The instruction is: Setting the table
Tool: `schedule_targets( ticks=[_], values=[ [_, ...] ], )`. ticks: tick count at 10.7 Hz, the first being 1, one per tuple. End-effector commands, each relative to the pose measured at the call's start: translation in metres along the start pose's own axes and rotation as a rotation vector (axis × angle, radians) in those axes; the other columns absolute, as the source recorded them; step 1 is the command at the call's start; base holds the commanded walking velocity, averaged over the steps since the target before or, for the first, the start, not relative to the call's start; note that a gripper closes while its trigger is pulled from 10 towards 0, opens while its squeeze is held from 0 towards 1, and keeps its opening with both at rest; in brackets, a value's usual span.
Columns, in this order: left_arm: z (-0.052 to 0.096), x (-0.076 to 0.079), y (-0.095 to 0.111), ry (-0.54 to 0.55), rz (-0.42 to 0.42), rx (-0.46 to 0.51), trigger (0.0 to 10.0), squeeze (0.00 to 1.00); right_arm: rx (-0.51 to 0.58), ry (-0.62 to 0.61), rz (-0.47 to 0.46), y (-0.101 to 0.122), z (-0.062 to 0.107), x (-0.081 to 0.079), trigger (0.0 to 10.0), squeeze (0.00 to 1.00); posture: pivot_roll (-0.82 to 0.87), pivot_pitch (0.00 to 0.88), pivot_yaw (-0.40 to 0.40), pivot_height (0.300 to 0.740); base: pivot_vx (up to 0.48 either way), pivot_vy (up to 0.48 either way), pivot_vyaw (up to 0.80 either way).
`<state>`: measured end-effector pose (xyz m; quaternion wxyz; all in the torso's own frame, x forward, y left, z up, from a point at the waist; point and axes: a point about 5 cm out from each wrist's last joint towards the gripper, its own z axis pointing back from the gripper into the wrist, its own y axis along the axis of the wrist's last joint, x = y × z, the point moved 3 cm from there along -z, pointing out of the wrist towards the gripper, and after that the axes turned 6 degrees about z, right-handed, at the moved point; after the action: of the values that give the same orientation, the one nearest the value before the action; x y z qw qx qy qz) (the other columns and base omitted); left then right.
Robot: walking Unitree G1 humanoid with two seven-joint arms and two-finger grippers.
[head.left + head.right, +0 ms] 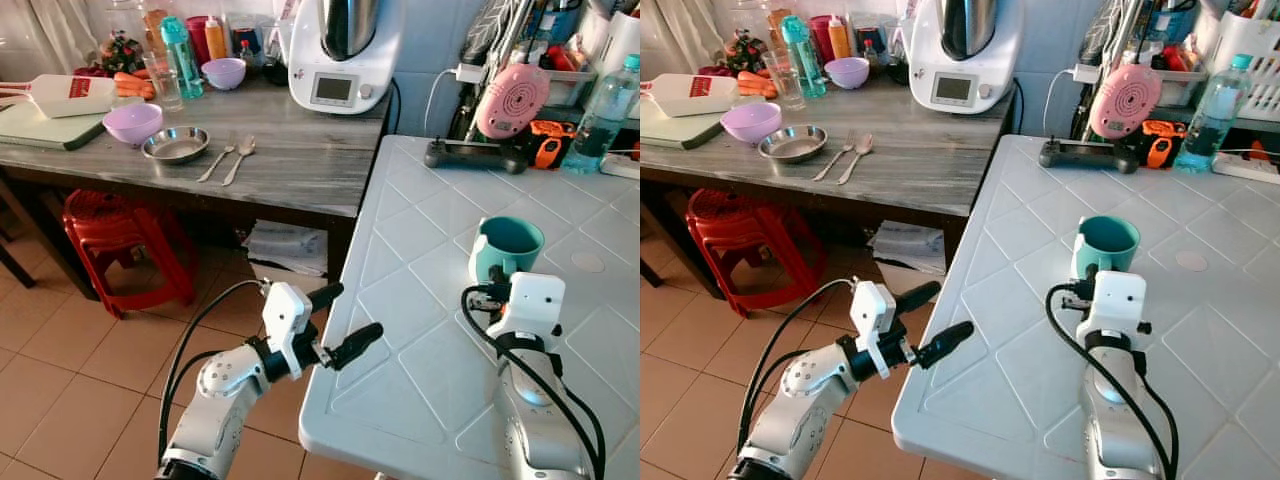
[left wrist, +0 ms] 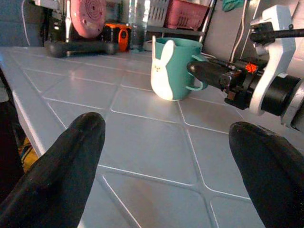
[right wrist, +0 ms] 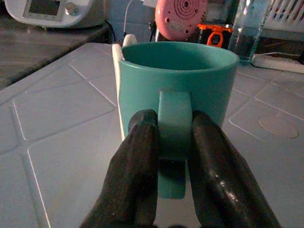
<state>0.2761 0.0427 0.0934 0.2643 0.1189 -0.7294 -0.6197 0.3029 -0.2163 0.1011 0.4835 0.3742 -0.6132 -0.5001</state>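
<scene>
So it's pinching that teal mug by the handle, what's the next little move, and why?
Probably keep hold and carry it further across the table: the right gripper is shut on the handle of the teal mug, which stands upright on the white table. The left gripper hangs open at the table's edge, holding nothing.

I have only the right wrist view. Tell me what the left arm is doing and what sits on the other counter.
Observer: The left gripper hangs open at the white table's near edge, holding nothing.
Operator: Report the mug's far side.
Observer: The teal mug bears a white rabbit figure, seen from the left wrist.
Operator: Now the counter.
Observer: On the grey counter lie a fork and spoon beside a steel dish and a purple bowl.
Operator: Confirm my grip.
Observer: The right gripper pinches the mug's handle.
</scene>
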Motion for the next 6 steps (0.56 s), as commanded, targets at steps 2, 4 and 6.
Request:
schedule_targets(
  ticks=[2, 4, 6],
  values=[
    [0.000, 0.001, 0.001, -0.006, -0.005, -0.001, 10.0, 0.00, 0.009, -0.017, -0.007, 0.003, -0.002, 0.004, 1.5, 0.00, -0.07, 0.000, 0.033, 0.740, 0.000, 0.000, -0.73],
    [-0.002, 0.001, 0.002, -0.007, -0.005, -0.001, 10.0, 0.00, 0.010, -0.018, -0.006, 0.002, -0.002, 0.006, 2.5, 0.00, -0.08, 0.000, 0.030, 0.740, 0.000, 0.000, -0.80],
    [-0.001, -0.012, 0.000, 0.101, -0.040, -0.019, 10.0, 0.00, 0.006, -0.012, 0.004, 0.002, -0.002, 0.007, 10.0, 0.00, -0.08, 0.000, 0.023, 0.740, 0.000, 0.000, 0.00]
  ],
)
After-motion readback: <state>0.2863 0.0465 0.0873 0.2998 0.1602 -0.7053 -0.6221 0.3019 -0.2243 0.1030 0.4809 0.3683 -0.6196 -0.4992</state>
